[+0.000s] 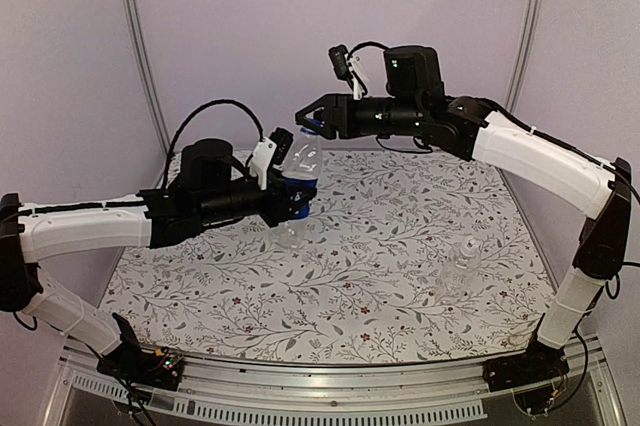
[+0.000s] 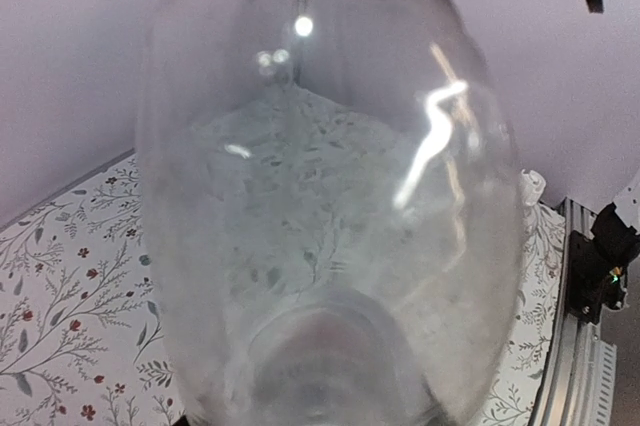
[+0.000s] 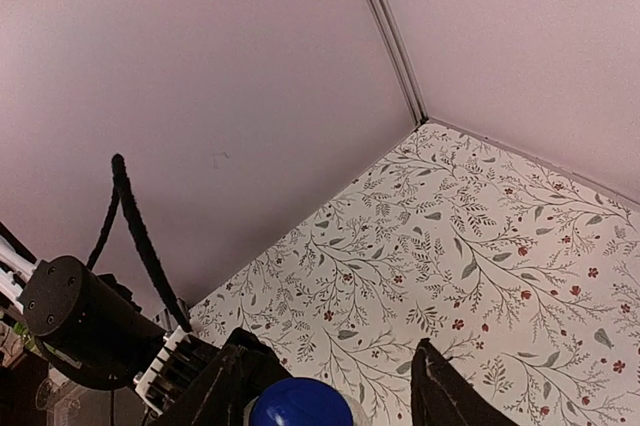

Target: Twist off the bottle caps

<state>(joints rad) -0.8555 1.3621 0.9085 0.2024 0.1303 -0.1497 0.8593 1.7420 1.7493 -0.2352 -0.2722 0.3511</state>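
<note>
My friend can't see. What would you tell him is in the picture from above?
Above a flowery table, a robot's left fingers grip a clear bottle with a blue label, and its right fingers sit either side of a blue cap above it. Another clear bottle stands on the table.

Catching only top of blue cap [image 3: 300, 406] at bottom edge of right wrist view, fingers [image 3: 450, 396] cropped too; can't tell contact. Seeing only bottle [image 2: 320, 226] belly at left wrist, blurred, both ends cropped.
</note>
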